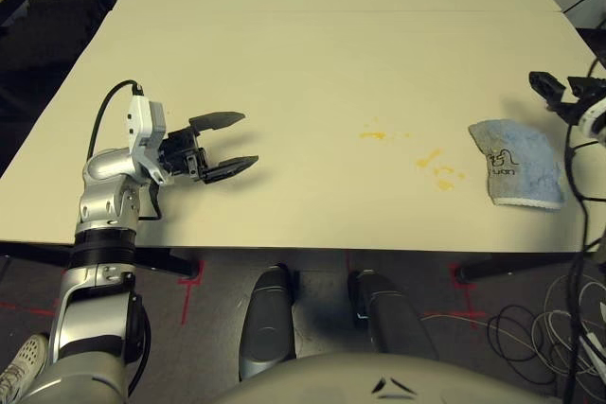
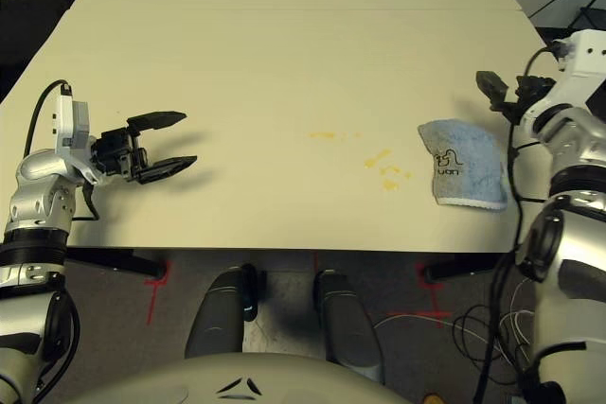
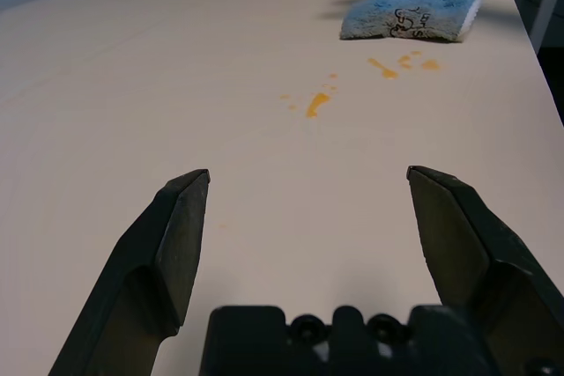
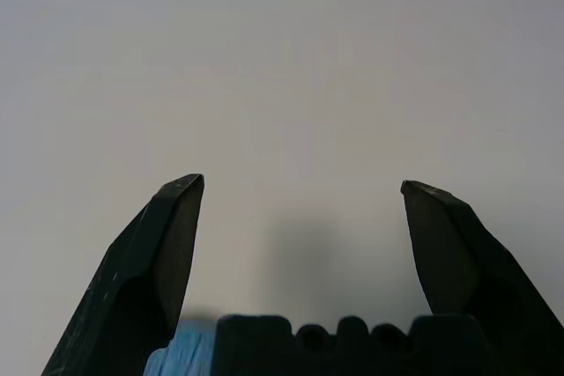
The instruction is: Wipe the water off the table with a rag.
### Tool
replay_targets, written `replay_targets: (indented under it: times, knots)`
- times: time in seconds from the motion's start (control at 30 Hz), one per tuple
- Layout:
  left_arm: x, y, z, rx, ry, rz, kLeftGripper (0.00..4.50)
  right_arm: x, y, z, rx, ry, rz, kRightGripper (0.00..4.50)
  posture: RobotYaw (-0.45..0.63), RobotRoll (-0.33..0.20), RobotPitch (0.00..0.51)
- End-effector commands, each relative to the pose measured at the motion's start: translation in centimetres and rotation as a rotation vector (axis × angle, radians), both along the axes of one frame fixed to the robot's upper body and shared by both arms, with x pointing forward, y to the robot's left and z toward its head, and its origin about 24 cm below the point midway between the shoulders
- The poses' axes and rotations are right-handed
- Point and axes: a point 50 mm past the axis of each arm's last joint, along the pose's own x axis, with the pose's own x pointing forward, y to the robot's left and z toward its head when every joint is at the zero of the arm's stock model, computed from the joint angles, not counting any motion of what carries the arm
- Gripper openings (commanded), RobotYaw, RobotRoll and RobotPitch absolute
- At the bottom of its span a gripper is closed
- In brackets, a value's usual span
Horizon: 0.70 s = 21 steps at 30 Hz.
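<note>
Both grippers are wide open and hold nothing: left gripper (image 1: pixel 230 143) at 9 o'clock, right gripper (image 4: pixel 300 187) just past the rag (image 1: pixel 518 163) at 3 o'clock. Orange water (image 1: pixel 434 166) spots the table (image 1: pixel 312 63) between.

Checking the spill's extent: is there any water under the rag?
The rag lies flat on the table; whatever is beneath it is covered. The visible water sits beside it, apart from its edge, toward the left gripper.
</note>
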Motion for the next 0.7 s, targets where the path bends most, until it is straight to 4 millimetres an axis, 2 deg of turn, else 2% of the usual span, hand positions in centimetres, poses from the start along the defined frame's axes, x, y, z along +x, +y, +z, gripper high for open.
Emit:
replay_targets:
  times: [0.03,0.2,0.4,0.7]
  knots:
    - [-0.4,0.2,-1.2,0.042,0.031,-0.009,4.50,-1.5,-0.5,0.2,0.017,0.094,0.084,4.46,0.13,0.000,0.184]
    - [-0.4,0.1,-1.6,0.046,0.028,-0.012,4.50,-3.3,-0.2,-0.3,0.028,0.181,0.190,4.46,0.11,0.000,0.190]
    - [-0.3,-0.4,-1.7,0.045,0.029,-0.026,4.50,-4.5,1.0,-1.3,0.046,0.242,0.251,4.46,0.10,0.000,0.197]
    - [-0.2,-0.6,-1.6,0.045,0.031,-0.035,4.50,-4.5,2.2,-2.3,0.044,0.311,0.278,4.46,0.11,0.000,0.206]
